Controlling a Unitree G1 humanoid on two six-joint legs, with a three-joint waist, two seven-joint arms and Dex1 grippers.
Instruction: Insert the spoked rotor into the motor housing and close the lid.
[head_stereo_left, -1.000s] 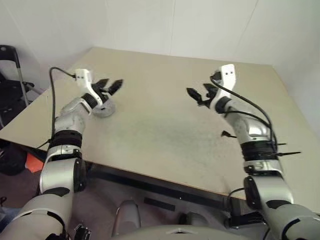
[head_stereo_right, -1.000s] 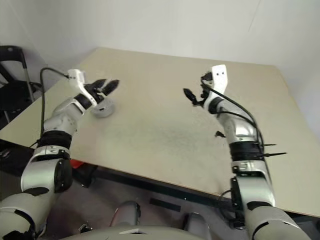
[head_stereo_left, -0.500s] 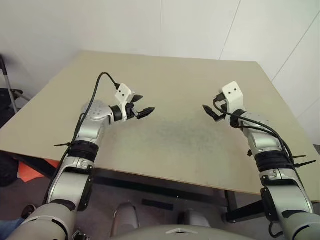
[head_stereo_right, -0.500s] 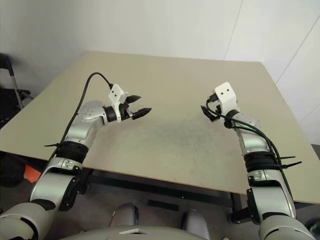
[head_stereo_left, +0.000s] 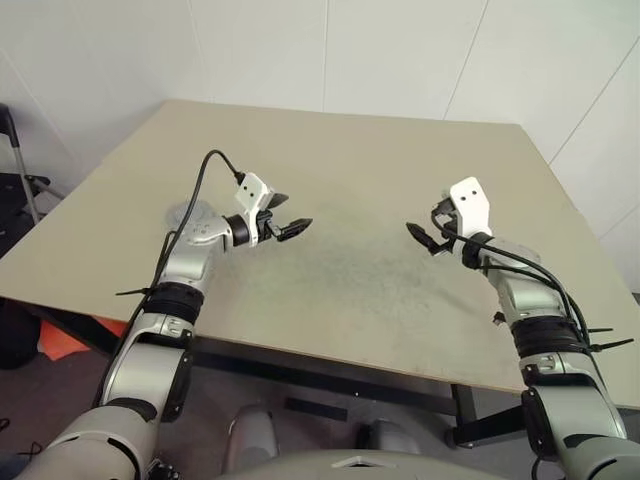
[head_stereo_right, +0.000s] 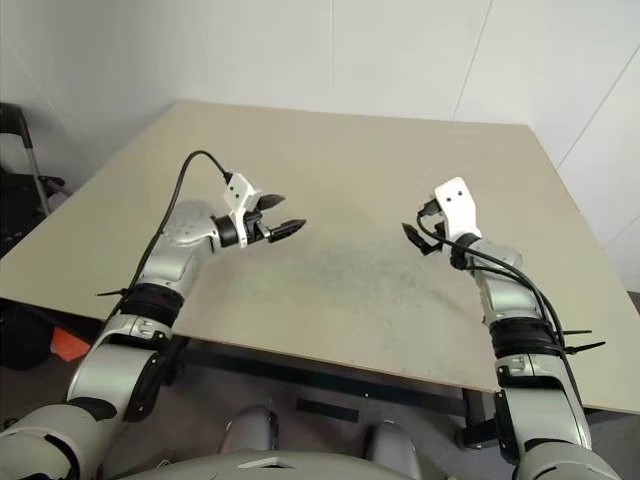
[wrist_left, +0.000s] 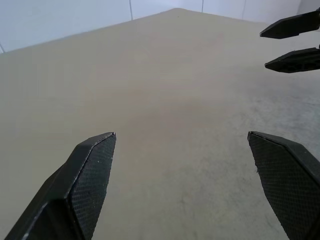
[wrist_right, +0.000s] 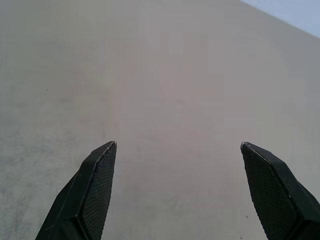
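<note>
Grey disc, probably the lid (head_stereo_left: 181, 212), lies at nine o'clock from your left gripper (head_stereo_left: 291, 214), half hidden behind that forearm. Both it and the right gripper (head_stereo_left: 424, 234) gape empty. Swing carelessly and your elbow could sweep the disc off the table (head_stereo_left: 350, 150).

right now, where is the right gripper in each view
Left eye view: right gripper right of centre, above the table.
Right eye view: same spot.
Left wrist view: its black fingertips beyond the left gripper.
Right wrist view: open over the table.
Shared landmark: grey scuffed patch.
</note>
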